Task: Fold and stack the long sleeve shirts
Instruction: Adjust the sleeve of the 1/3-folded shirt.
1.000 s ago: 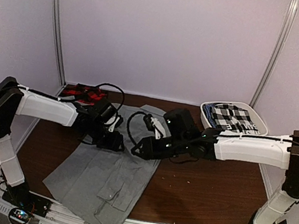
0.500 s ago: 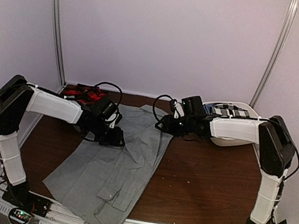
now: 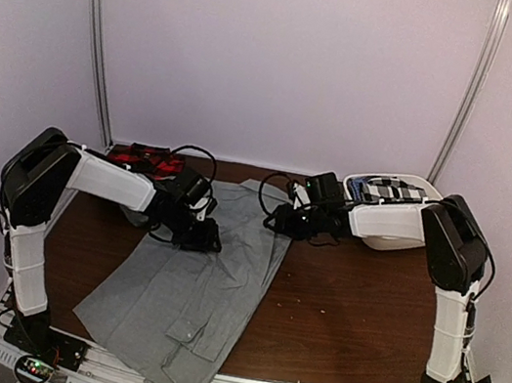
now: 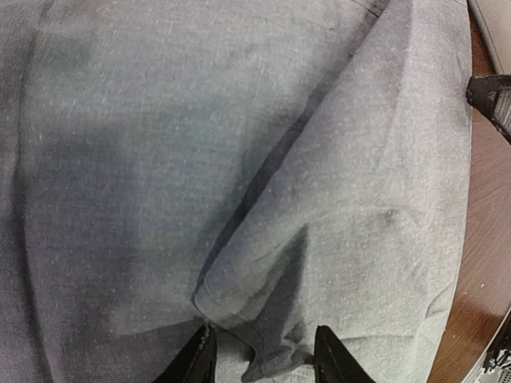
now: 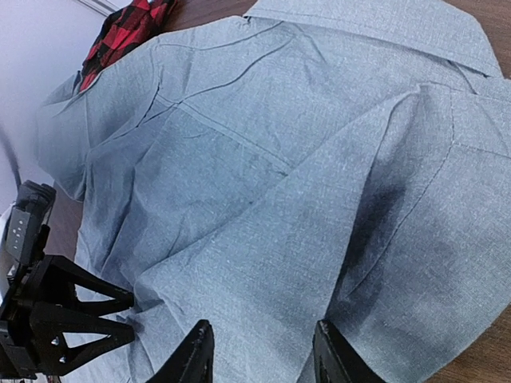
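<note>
A light grey long sleeve shirt (image 3: 193, 295) lies spread on the brown table (image 3: 354, 308), with a sleeve folded over its body. My left gripper (image 3: 205, 238) (image 4: 264, 330) hovers low on the shirt's upper middle. Its jaws are apart and straddle the corner of a grey fold (image 4: 263, 303) without pinching it. My right gripper (image 3: 281, 219) (image 5: 262, 325) is open over the shirt's upper right side, with a raised fold of grey cloth (image 5: 263, 175) under it. The red-and-black plaid shirt (image 3: 139, 159) (image 5: 121, 32) lies bunched at the back left.
A white basket (image 3: 381, 239) holding black-and-white checked cloth (image 3: 396, 194) stands at the back right, behind my right forearm. Metal frame posts (image 3: 98, 45) rise at both back corners. Black cables loop off both wrists.
My right gripper pulled back from the shirt's middle to its upper right edge. The left gripper slid slightly right and its jaws narrowed round the fold.
</note>
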`<action>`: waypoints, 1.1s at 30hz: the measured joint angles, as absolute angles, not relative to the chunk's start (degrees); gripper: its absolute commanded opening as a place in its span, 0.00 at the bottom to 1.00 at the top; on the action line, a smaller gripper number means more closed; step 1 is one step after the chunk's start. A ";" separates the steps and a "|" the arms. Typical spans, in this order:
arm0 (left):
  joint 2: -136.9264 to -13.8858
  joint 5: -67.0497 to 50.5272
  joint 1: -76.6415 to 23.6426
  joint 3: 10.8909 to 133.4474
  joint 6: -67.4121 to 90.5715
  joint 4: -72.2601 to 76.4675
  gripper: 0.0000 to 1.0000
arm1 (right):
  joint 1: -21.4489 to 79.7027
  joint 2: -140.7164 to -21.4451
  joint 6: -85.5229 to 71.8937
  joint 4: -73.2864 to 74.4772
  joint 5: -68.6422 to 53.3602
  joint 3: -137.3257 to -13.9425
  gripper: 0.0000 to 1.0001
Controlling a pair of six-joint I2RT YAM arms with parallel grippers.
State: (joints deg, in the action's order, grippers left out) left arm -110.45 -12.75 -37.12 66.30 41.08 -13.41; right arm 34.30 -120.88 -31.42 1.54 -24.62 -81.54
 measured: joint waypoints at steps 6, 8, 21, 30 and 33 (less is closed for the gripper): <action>-111.39 -13.17 -37.12 68.47 41.56 -13.30 0.26 | 33.98 -121.38 -31.48 1.48 -24.71 -81.54 0.38; -111.44 -13.28 -37.12 68.93 41.71 -13.26 0.24 | 33.76 -121.45 -31.44 1.45 -24.86 -81.56 0.33; -111.44 -12.71 -37.08 69.34 41.47 -13.28 0.11 | 33.36 -123.04 -32.38 1.10 -26.81 -84.51 0.05; -111.44 -11.25 -35.70 69.28 41.69 -13.39 0.34 | 32.86 -123.04 -32.99 0.32 -27.03 -84.60 0.05; -111.53 -11.38 -35.62 69.28 41.85 -13.37 0.36 | 32.86 -123.04 -33.01 0.16 -27.05 -84.62 0.05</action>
State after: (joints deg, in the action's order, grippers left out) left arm -111.53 -11.38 -35.62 69.28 41.85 -13.37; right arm 32.86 -123.04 -33.01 0.16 -27.05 -84.62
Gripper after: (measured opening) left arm 0.340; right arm 0.048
